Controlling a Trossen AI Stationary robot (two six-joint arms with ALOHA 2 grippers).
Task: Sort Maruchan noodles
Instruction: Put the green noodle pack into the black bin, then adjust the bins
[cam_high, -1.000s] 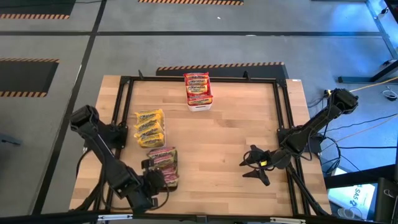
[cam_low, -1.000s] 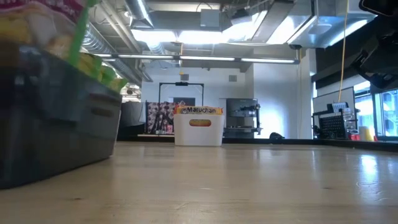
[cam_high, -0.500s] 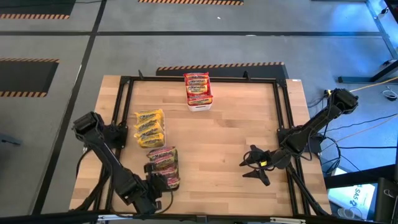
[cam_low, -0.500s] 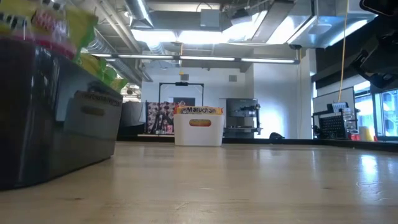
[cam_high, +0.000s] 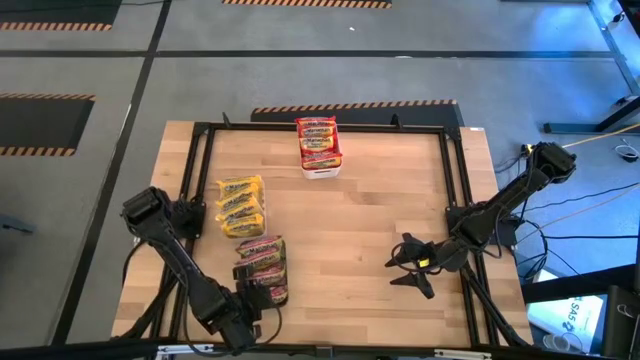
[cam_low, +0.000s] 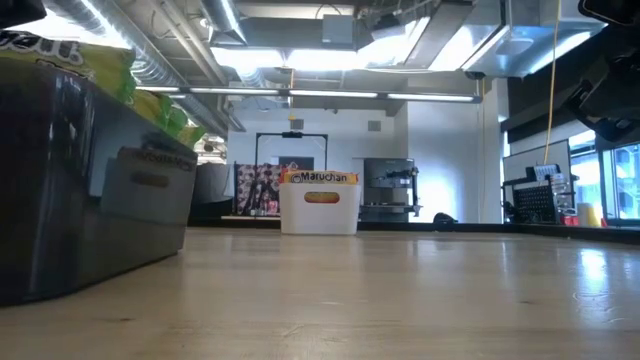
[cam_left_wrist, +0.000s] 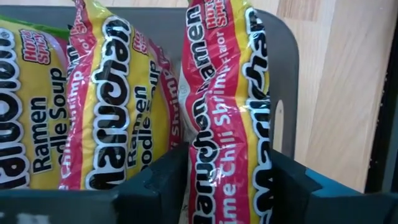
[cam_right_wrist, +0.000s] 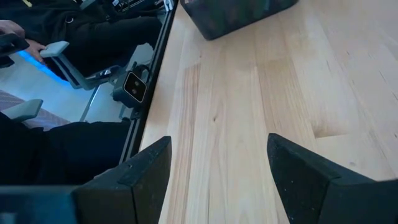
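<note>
High view: the white plastic bin (cam_high: 320, 166) at the far edge of the pale wooden surface (cam_high: 370, 230) serves as landmark; it holds the red-banded packets (cam_high: 318, 140). Nearer and to the left of it lie the yellow crinkly packets (cam_high: 240, 206), grouped by flavour. Nearer still, the pink-banded packets (cam_high: 263, 262) stand in a dark rectangular tray (cam_high: 264, 292), with the left tool (cam_high: 252, 300) at the tray's near end. The right tool (cam_high: 402, 265) waits well to the right of the tray, nearer than the bin.

Low view: the bin's Maruchan packet (cam_low: 323, 177) shows above its rim; the tray wall (cam_low: 60, 190) fills the left.

Left wrist view: one pink-banded lime chili shrimp packet (cam_left_wrist: 227, 112) stands on edge between the left tool's parted fingers (cam_left_wrist: 155, 183); whether they grip it cannot be told, possibly a release.

Right wrist view: the right tool's fingers (cam_right_wrist: 305, 171) stand apart over bare wood, holding nothing.
</note>
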